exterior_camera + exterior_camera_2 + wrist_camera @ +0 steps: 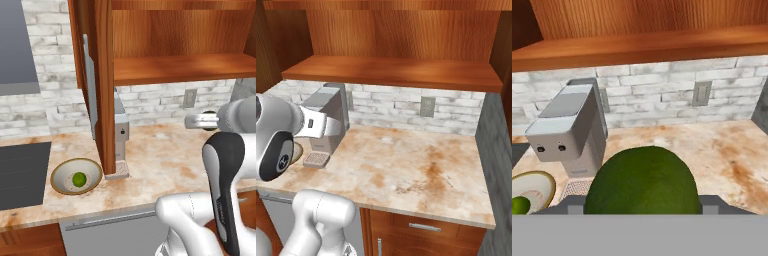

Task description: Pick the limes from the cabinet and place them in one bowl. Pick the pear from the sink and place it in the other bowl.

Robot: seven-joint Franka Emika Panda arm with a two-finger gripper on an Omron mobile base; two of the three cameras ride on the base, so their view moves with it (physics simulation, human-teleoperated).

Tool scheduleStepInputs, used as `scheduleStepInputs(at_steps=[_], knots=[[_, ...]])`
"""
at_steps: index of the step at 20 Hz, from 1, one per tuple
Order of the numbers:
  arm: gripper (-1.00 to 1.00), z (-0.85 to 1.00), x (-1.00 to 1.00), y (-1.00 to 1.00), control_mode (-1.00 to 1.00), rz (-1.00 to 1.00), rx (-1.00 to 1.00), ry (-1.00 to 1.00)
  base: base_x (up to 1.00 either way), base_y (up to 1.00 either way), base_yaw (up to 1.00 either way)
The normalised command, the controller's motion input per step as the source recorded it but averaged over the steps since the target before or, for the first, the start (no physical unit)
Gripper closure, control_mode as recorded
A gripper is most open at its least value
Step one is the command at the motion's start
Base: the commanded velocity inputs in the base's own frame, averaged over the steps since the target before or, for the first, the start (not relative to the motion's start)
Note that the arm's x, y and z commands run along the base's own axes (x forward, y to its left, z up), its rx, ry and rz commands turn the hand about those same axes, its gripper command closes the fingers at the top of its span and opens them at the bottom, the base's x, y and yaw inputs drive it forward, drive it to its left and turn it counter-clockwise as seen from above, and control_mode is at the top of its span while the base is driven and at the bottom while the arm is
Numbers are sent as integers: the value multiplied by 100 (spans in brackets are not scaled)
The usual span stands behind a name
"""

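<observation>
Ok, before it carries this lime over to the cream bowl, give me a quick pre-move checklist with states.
1. Second lime sits between the gripper's jaws in the hand view: ok.
2. Grip firm: cannot tell, finger contact is hidden.
3. Cream bowl upright on the counter: ok.
4. First lime already in it, room beside it: ok.
5. Cabinet door and coffee machine stand near the bowl, path clearance: cannot tell.
</observation>
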Motion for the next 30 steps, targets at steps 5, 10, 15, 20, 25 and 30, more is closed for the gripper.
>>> scheduleStepInputs(at_steps=[5, 10, 15, 20, 25, 30], knots=[[100, 0, -25, 21, -100, 5, 0, 3, 0, 0, 0], [100, -3, -28, 21, -100, 4, 0, 19, 0, 0, 0], [100, -7, -18, 19, -100, 4, 0, 29, 0, 0, 0], [100, -48, -32, 19, -100, 6, 0, -3, 0, 0, 0], [100, -52, -20, 20, -100, 6, 0, -1, 0, 0, 0], [100, -26, -1, 29, -100, 6, 0, 1, 0, 0, 0]])
